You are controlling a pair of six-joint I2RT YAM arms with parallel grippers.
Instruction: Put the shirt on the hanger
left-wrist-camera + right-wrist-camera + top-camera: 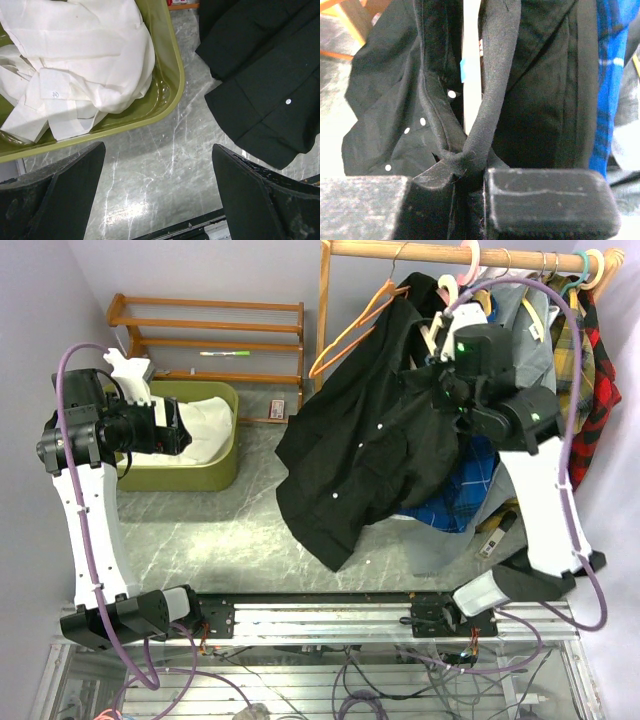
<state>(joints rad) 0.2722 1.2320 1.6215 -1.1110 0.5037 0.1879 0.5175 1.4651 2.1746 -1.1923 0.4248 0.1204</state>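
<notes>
Two grippers show very different states. The right gripper is clenched on a bunched fold of the black long-sleeved button-up shirt, with the soft fabric pinched in the narrow gap between its dark fingers. Just above that pinch, the fabric rises as a twisted band. A straight bar of the pale cream-peach plastic hanger runs upright behind the band, between two folds of the shirt. To the left of the right gripper the shirt's front panel spreads out, dotted with small pale buttons. To its right hangs a blue plaid cloth.

In the top view the shirt hangs from beside the right gripper, up near the wooden clothes rail. From there it drapes down and away to the gripper's left, onto the grey marbled table.

The left gripper is released, its jaws spread wide with only the table between them. Ahead of it and to its left sits an olive-green plastic tub holding crumpled white cloth. Ahead and to its right lies the lower edge of the shirt, apart from the tub.
</notes>
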